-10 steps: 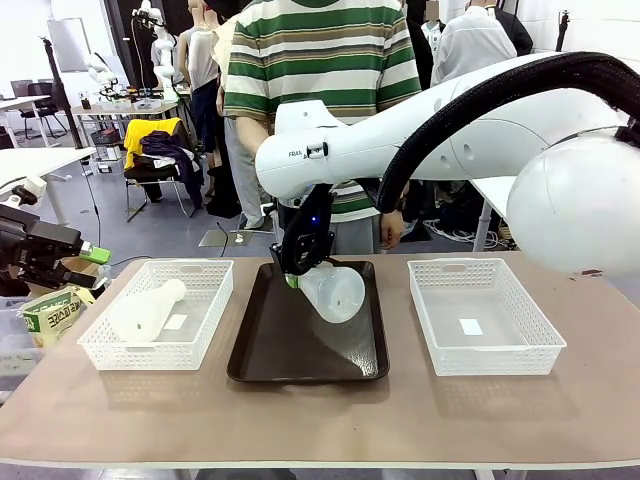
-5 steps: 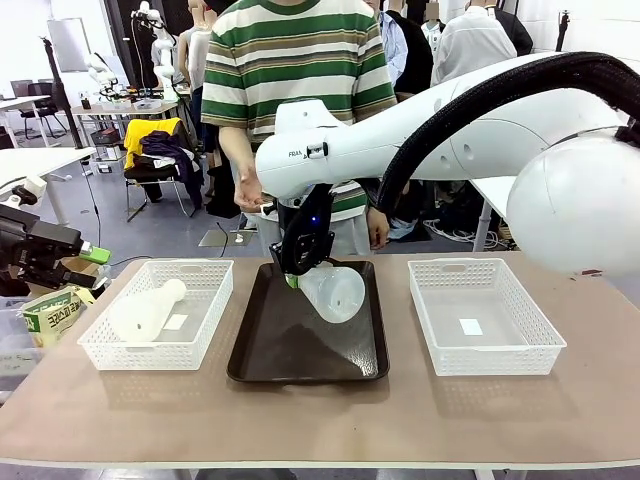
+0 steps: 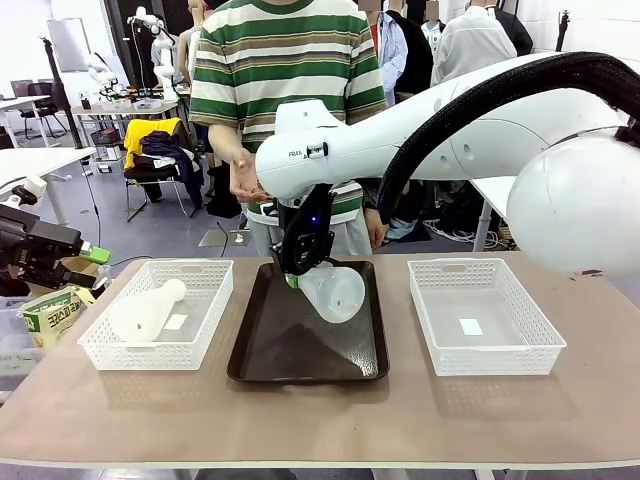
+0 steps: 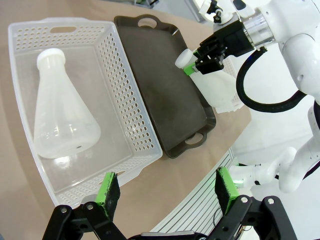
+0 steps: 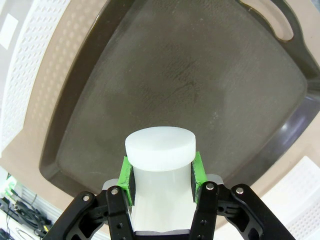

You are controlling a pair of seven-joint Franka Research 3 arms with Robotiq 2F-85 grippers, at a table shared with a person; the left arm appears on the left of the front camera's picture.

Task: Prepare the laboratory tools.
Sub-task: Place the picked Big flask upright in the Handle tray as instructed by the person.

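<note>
Front view: the right gripper (image 3: 297, 272) is clamped on the held flask (image 3: 338, 292) over the tray (image 3: 300, 355). The flask's long axis slants, neck at ten o'clock, base at four. Next, I judge, it needs uprighting and setting down.

Left wrist view: the left gripper (image 4: 167, 192) gapes above the basket (image 4: 135, 125), where the second flask (image 4: 62, 120) lies with its neck toward twelve.

Right wrist view: the green pads (image 5: 127, 175) pinch the neck.

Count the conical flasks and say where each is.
2. One flask lies on its side in the left basket; the second flask hangs tilted over the dark tray, neck clamped in the right gripper. None looks hidden.
</note>
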